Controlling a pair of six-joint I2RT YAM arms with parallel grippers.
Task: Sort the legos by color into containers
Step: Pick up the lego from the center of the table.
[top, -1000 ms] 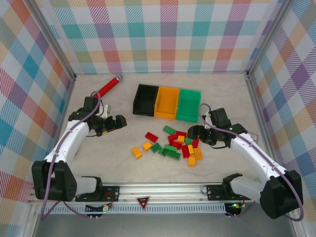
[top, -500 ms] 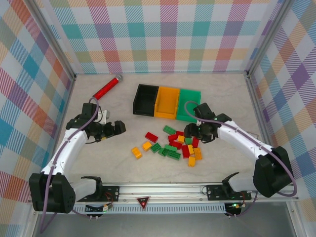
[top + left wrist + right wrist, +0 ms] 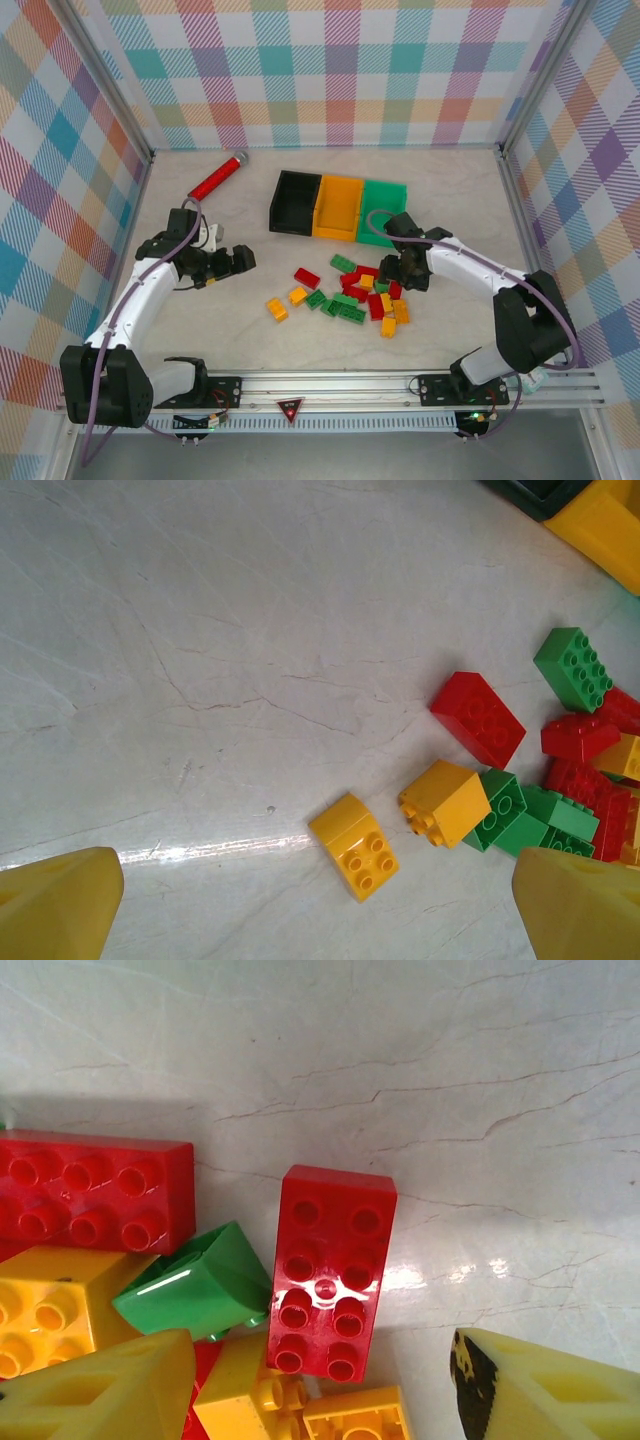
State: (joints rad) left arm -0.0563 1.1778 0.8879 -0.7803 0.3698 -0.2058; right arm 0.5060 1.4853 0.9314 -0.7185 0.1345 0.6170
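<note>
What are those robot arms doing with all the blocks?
They are sorting legos by color into a black bin, an orange bin and a green bin. The right claw hangs open over the pile, its fingers either side of a red brick. The left claw is open too, holding nothing. The bins look empty.

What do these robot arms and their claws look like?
The left arm and right arm are white tubes with chunky black joints. A thin greyish-purple cable loops along each. The left claw and right claw are black, with blocky yellow fingers.
</note>
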